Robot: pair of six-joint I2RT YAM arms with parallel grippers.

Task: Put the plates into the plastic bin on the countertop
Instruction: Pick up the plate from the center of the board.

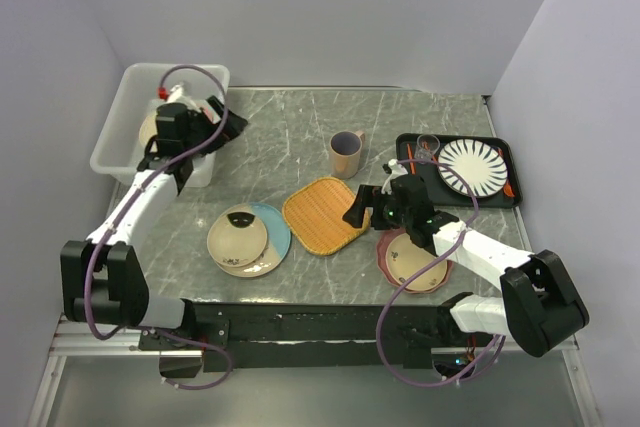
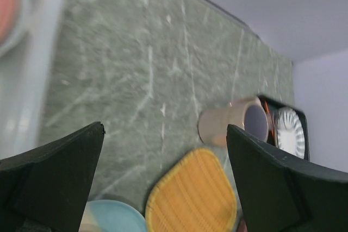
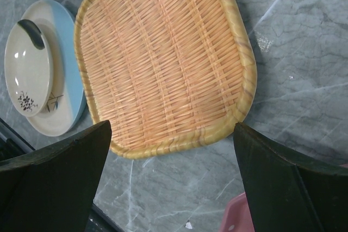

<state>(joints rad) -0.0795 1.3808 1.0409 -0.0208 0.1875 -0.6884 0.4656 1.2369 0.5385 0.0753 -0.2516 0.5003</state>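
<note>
Two pincers, overhead view: left gripper [image 1: 222,119] hangs jaws apart over the right rim of the translucent white rectangular plastic bin [image 1: 112,152]; right gripper [image 1: 368,202] hangs jaws apart at the right edge of the orange woven square mat [image 1: 320,217]
Bin, overhead view: stands at the far-left corner of the grey-green veined marble-look countertop [image 1: 290,137]; a pale round plate [image 1: 149,129] lies inside, partly hidden by the arm
Plates on the slab: small cream floral plate [image 1: 238,232] lies on the round cream-and-light-blue plate [image 1: 272,237], left of the mat; pink scalloped dotted plate [image 1: 400,259] lies partly under the right arm
Other things: beige mug [image 1: 346,154] upright behind the mat; white plate with black radiating stripes [image 1: 473,167] on the flat black tray [image 1: 500,145]
Left wrist view: fingers [image 2: 51,183] wide apart, nothing between; blurred bin wall at left; mug and mat beyond
Right wrist view: fingers [image 3: 54,177] spread, gripping nothing; mat beneath them; stacked plates at left
</note>
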